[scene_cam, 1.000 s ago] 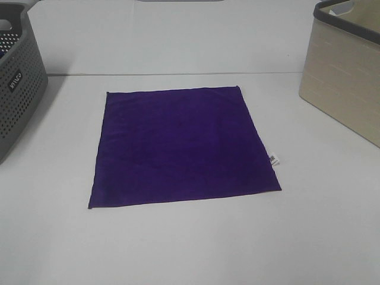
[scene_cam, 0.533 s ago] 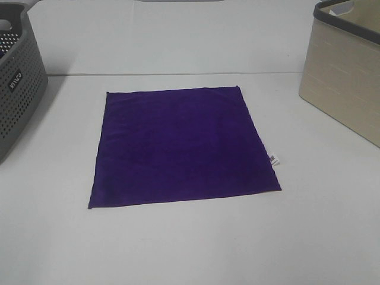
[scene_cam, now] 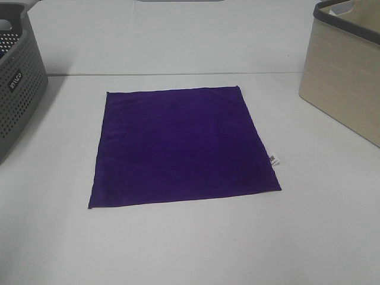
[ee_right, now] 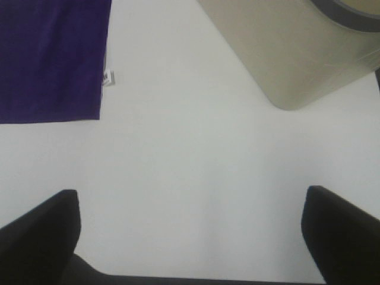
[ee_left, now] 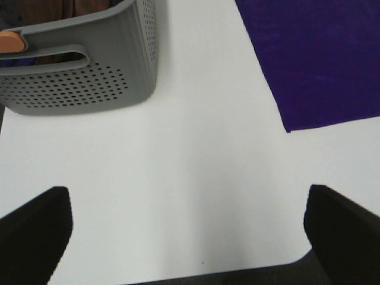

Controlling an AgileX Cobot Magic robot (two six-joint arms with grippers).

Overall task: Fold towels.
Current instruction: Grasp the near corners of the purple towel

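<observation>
A deep purple square towel (scene_cam: 181,145) lies spread flat in the middle of the white table, with a small white tag (scene_cam: 274,159) on its right edge. Neither arm shows in the exterior high view. The left wrist view holds one towel corner (ee_left: 320,65), and my left gripper (ee_left: 190,237) stands open over bare table, well away from the cloth. In the right wrist view I see another towel corner (ee_right: 50,59) with the tag (ee_right: 107,77). There my right gripper (ee_right: 190,234) is open too, holding nothing, above bare table.
A grey perforated basket (scene_cam: 18,77) stands at the table's left edge, also seen as the basket (ee_left: 83,71) in the left wrist view. A beige fabric bin (scene_cam: 347,77) stands at the right, near the towel's tagged side.
</observation>
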